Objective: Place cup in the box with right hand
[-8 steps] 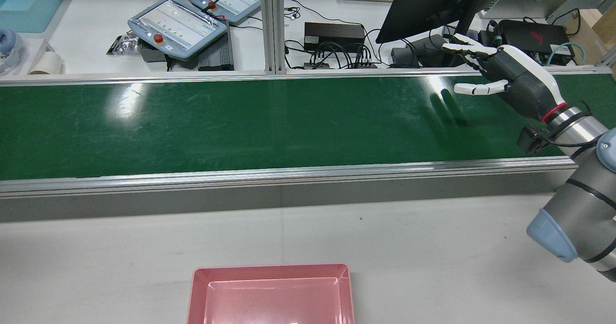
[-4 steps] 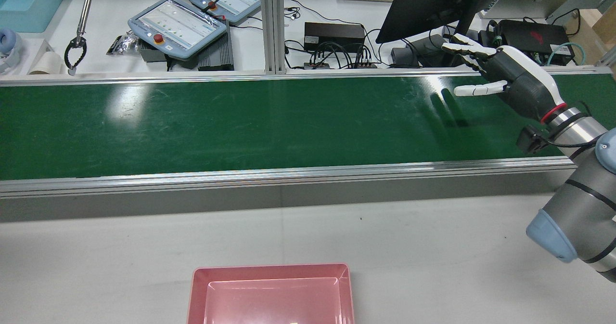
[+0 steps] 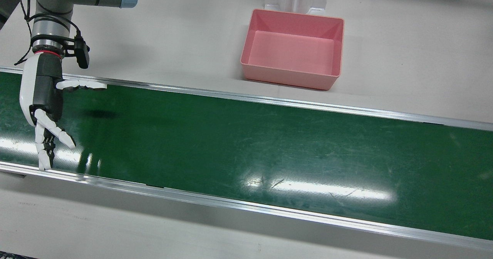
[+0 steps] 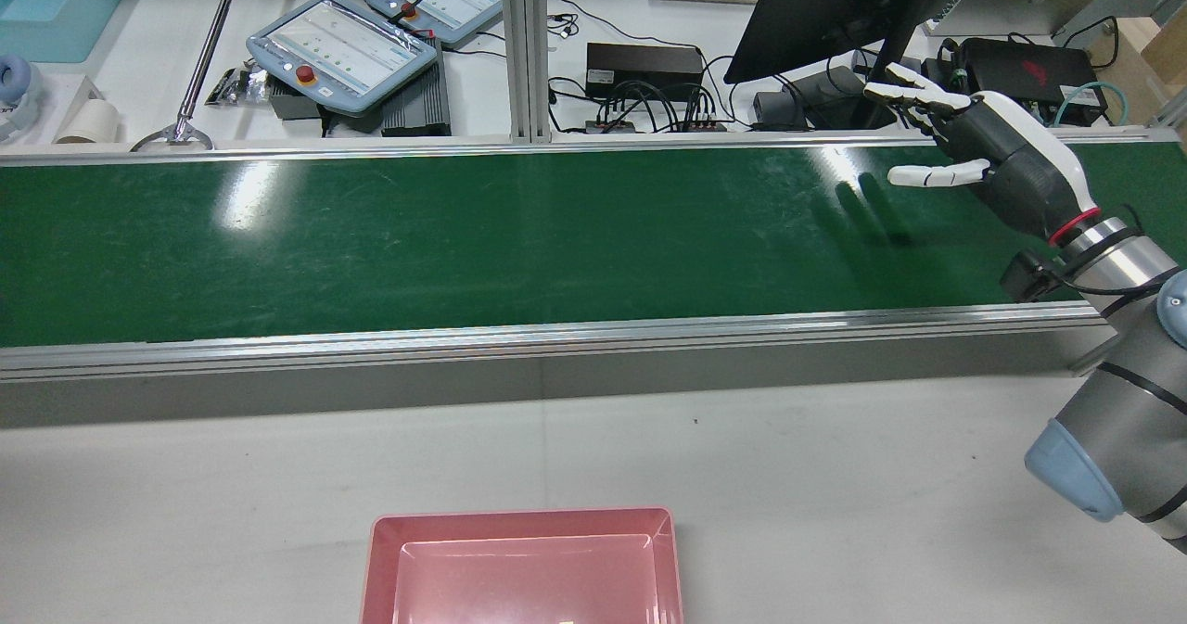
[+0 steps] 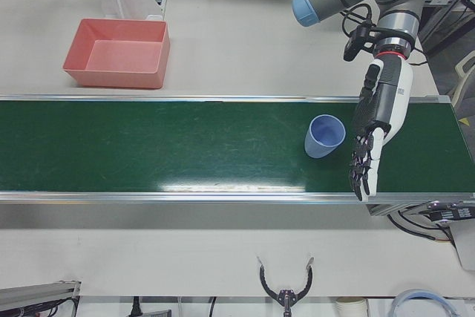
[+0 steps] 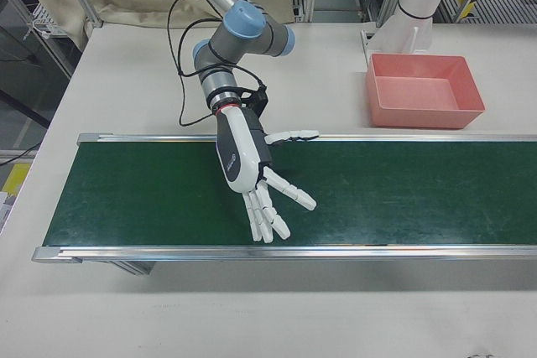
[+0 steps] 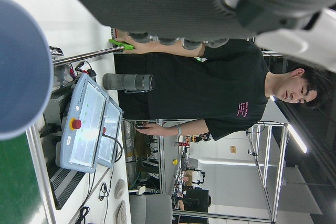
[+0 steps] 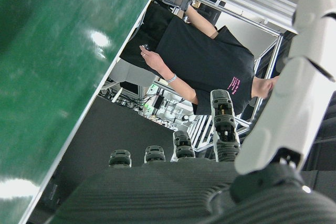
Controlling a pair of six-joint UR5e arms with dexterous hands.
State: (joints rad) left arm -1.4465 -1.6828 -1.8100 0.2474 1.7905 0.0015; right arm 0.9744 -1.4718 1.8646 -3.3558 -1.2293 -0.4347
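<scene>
A light blue cup (image 5: 324, 136) stands upright on the green belt (image 5: 185, 146) in the left-front view; its rim fills the left edge of the left hand view (image 7: 16, 66). It does not show in the rear, front or right-front views. My left hand (image 5: 378, 120) is open, just right of the cup, apart from it. My right hand (image 4: 992, 156) is open and empty above the belt's other end, also in the front view (image 3: 42, 97) and right-front view (image 6: 247, 161). The pink box (image 3: 292, 74) is empty on the grey table behind the belt.
A long grabber tool (image 4: 176, 133) reaches down to the belt's far rail at the rear view's left. Teach pendants (image 4: 343, 44), a monitor (image 4: 835, 3) and cables sit beyond that rail. A person in black (image 7: 210, 87) stands there.
The grabber tool came in from the far left and dropped to the belt's far rail. My right hand drifted slightly right and stayed open.
</scene>
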